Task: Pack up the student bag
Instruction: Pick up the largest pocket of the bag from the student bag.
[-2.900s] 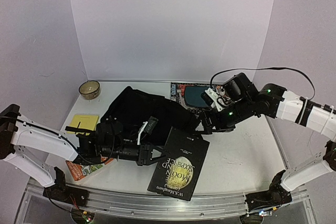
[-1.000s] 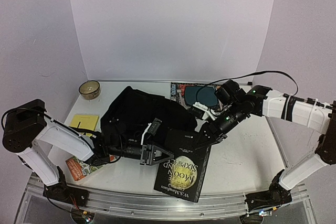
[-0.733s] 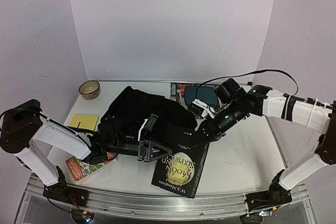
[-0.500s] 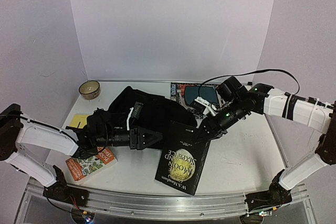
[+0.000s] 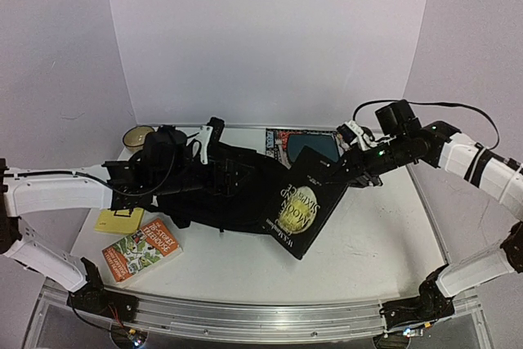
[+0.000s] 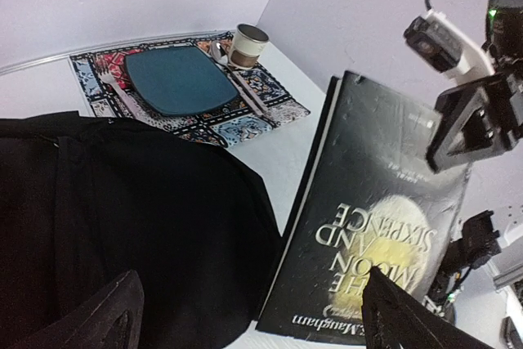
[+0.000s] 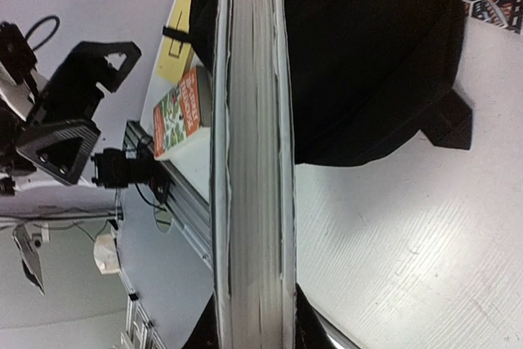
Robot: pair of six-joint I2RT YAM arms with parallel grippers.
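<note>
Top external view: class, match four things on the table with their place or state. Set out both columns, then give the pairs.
Things:
1 black book
2 colourful book
3 teal plate
4 student bag

Places or states:
A on the patterned placemat at the back
B lying flat near the front left
C slumped mid-table
D held tilted by the right end effector

Pairs: 1-D; 2-B; 3-A; 4-C

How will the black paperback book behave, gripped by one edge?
Probably fairly stiff: the black paperback book looks flat though the right gripper pinches only one edge. It looks thick, so likely weighty; it may pivot or slip in that grip.
</note>
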